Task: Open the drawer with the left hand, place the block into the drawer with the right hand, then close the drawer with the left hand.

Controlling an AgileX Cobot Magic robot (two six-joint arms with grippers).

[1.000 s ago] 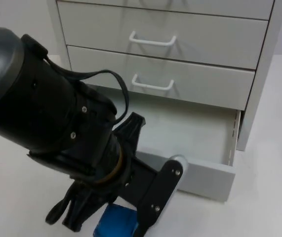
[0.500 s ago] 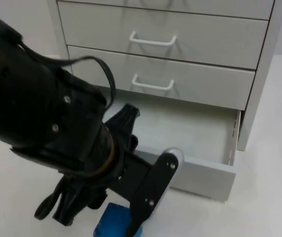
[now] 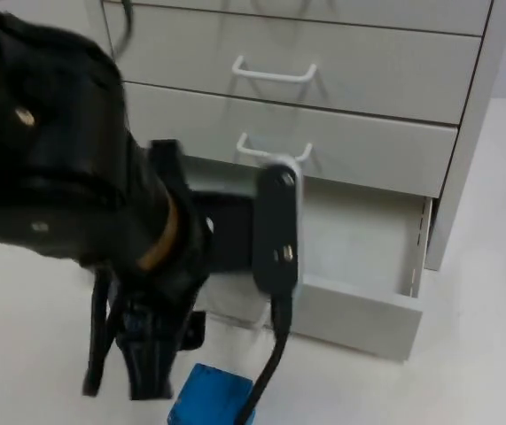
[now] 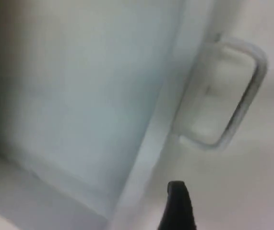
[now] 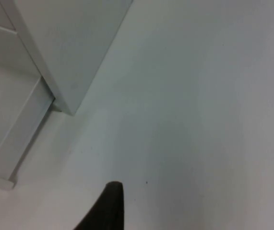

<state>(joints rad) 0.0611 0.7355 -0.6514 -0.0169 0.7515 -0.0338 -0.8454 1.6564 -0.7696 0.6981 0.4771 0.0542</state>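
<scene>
1. Bottom drawer (image 3: 359,266) of the white cabinet (image 3: 465,115) stands pulled open; left part of it is hidden behind the left arm (image 3: 66,168).
2. Blue block (image 3: 210,398) sits on the table (image 3: 483,372) in front of the drawer, partly cut off at the frame edge.
3. Left gripper (image 3: 151,372) hangs just beside the block; its jaws are partly apart.
4. Left wrist view: blurred drawer handle (image 4: 223,91), probably the open drawer's.
5. Right gripper fingertip (image 5: 109,206) hovers over bare table near the cabinet corner; jaw state unclear.
</scene>
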